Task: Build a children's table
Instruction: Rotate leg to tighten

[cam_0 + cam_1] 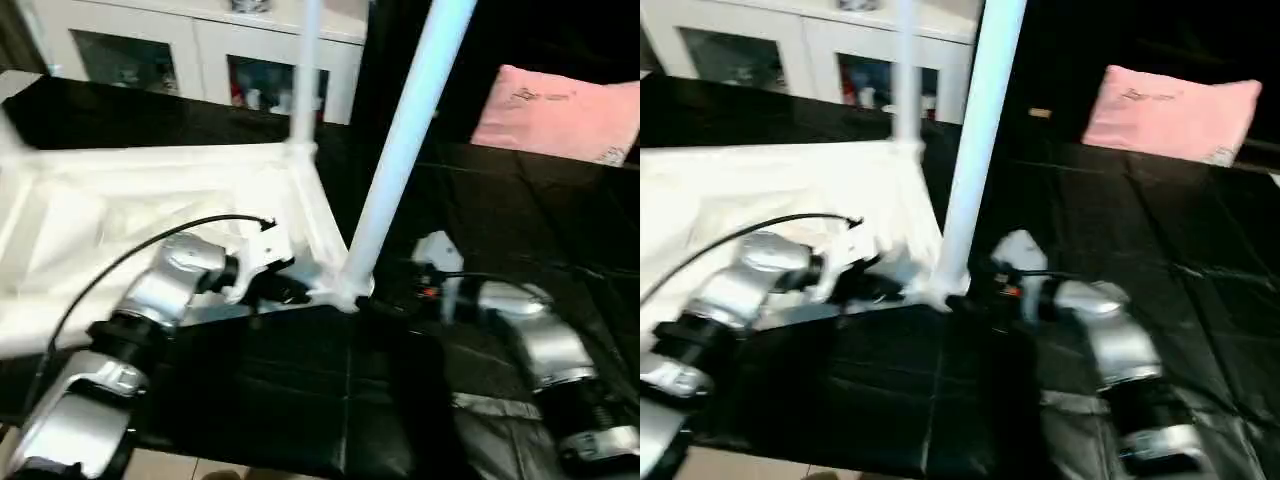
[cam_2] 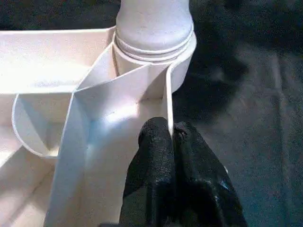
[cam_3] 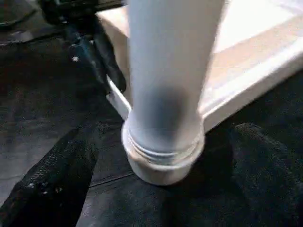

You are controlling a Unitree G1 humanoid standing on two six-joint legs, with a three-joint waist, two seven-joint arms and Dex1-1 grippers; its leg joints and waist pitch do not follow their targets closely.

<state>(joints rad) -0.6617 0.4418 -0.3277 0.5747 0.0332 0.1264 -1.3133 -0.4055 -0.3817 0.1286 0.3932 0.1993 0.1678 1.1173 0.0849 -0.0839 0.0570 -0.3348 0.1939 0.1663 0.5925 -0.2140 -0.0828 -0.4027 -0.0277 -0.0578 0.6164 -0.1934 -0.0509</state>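
Observation:
The white tabletop [image 1: 100, 210] lies upside down on the black surface, ribs facing up. One white leg [image 1: 400, 150] stands upright in the near right corner socket [image 3: 163, 161]. A second leg [image 1: 305, 70] rises from the far right corner. My left gripper [image 2: 173, 142] is shut on the thin rim wall of the tabletop, just beside the near socket. My right gripper [image 3: 161, 175] is open at the base of the near leg, with one finger on either side of it and clear of it.
A pink pillow [image 1: 555, 110] lies at the back right on the black surface. A white glass-door cabinet [image 1: 200, 50] stands behind the tabletop. A black cable [image 1: 130, 255] arcs over my left forearm. The black surface's front edge [image 1: 250, 462] is close to me.

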